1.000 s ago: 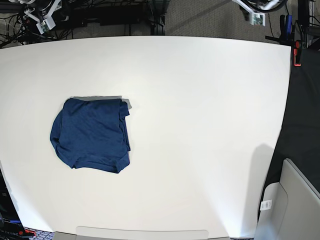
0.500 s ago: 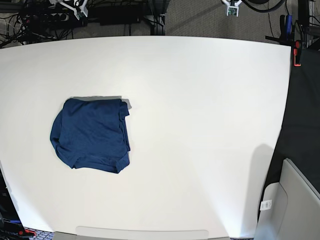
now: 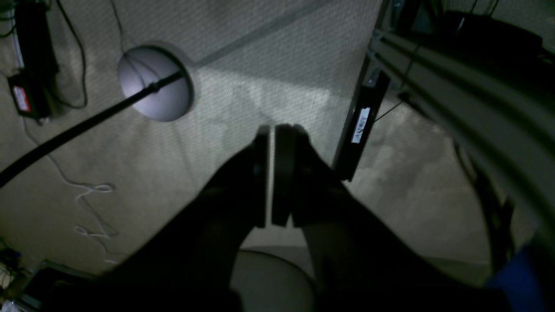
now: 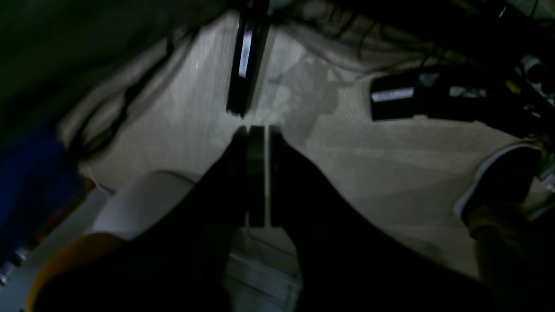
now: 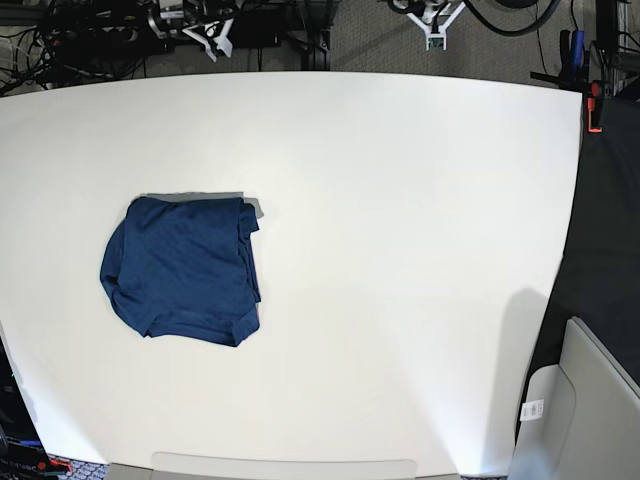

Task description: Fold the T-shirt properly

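Observation:
The dark blue T-shirt [image 5: 183,270] lies folded into a compact bundle on the left part of the white table [image 5: 400,250]. No gripper touches it. Both arms are pulled back beyond the table's far edge. My left gripper [image 5: 435,38] hangs at the top right of centre; in the left wrist view [image 3: 273,130] its jaws are pressed together, empty, above the carpet. My right gripper [image 5: 213,47] hangs at the top left; in the right wrist view [image 4: 258,130] its jaws are also together and empty.
Cables and power strips [image 5: 90,35] lie on the carpet behind the table. A red clamp [image 5: 595,108] sits at the table's right edge. A grey bin [image 5: 585,400] stands at the bottom right. A round lamp base [image 3: 156,84] and a shoe [image 4: 498,182] are on the floor.
Both grippers have swung inward along the far edge of the table: the right one moved rightward, the left one leftward. The shirt has not moved.

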`<state>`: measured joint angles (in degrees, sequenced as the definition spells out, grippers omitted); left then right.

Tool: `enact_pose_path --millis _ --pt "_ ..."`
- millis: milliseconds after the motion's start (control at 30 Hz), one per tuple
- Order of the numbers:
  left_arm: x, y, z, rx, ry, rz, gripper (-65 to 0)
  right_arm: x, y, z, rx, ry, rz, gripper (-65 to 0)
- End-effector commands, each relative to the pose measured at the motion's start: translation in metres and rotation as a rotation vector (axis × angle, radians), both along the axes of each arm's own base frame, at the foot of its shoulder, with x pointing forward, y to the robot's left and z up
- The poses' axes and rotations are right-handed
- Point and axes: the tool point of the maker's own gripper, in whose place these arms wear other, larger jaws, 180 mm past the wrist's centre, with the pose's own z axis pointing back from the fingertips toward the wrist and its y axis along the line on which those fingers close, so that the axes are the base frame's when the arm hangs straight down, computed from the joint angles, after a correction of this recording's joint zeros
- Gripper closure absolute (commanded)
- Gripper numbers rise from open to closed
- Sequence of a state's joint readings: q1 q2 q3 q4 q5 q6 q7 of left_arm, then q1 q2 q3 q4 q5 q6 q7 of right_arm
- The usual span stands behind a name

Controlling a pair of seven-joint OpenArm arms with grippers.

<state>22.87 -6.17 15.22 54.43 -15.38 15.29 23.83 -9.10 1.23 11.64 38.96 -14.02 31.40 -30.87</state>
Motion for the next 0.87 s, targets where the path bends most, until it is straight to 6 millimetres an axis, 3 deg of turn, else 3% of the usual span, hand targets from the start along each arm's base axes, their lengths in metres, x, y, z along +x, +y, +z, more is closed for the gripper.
enact_pose_path --millis 0,100,233,467,700,833 --pt "-0.002 0.002 -0.002 0.011 0.005 0.002 0.0 0.001 0.002 -0.003 -0.007 -0.006 0.001 -0.2" --pt "0.001 -0.006 -0.01 0.004 0.009 0.009 0.0 0.017 0.003 -0.016 -0.091 -0.059 -0.051 -0.2" --pt "-0.004 -0.023 -0.015 -0.018 0.033 0.021 0.0 0.03 -0.013 -0.027 -0.255 -0.112 -0.131 -0.2" --pt "-0.001 -0.044 -0.025 -0.045 0.073 0.031 0.0 0.031 0.036 -0.031 -0.199 -0.145 -0.152 -0.2" --pt "-0.005 -0.055 -0.03 -0.056 0.112 0.032 0.0 0.02 0.058 -0.03 -0.166 -0.137 -0.137 -0.2" --pt "-0.004 -0.055 -0.03 -0.056 0.11 0.032 0.0 0.018 0.061 -0.03 -0.161 -0.132 -0.145 -0.2"
